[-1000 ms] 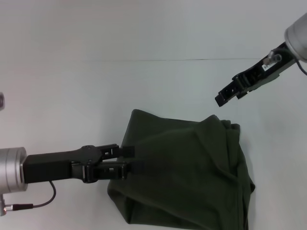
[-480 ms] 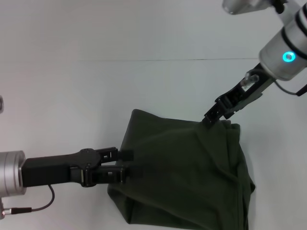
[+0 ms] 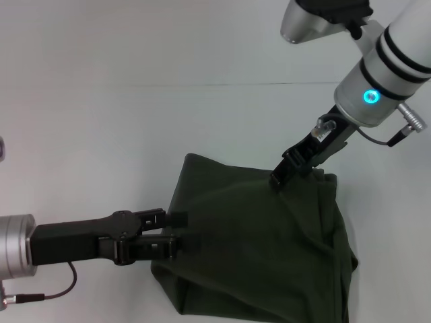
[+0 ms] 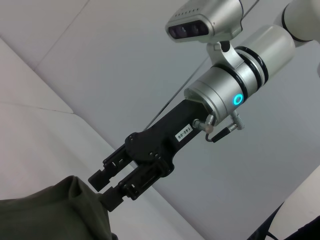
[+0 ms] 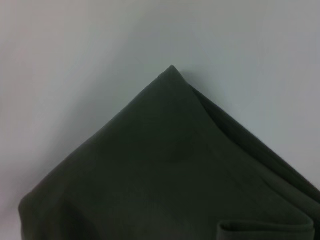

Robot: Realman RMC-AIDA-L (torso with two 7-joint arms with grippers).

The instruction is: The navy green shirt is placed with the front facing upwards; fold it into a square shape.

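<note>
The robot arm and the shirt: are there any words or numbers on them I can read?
Small white sticker on the black body of the right end effector: it has dark print that looks like digits, too small to read for sure.
Shirt: no letters or label show on the folded green cloth in any view.
Left end effector: no writing visible.

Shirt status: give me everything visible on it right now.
The shirt is dark olive-green soft cloth, folded into a rough, rumpled block on the white table. Layered edges show along its right side. No lettering or collar is visible. The left claw hovers above its left edge; the right claw is at its far right corner.
</note>
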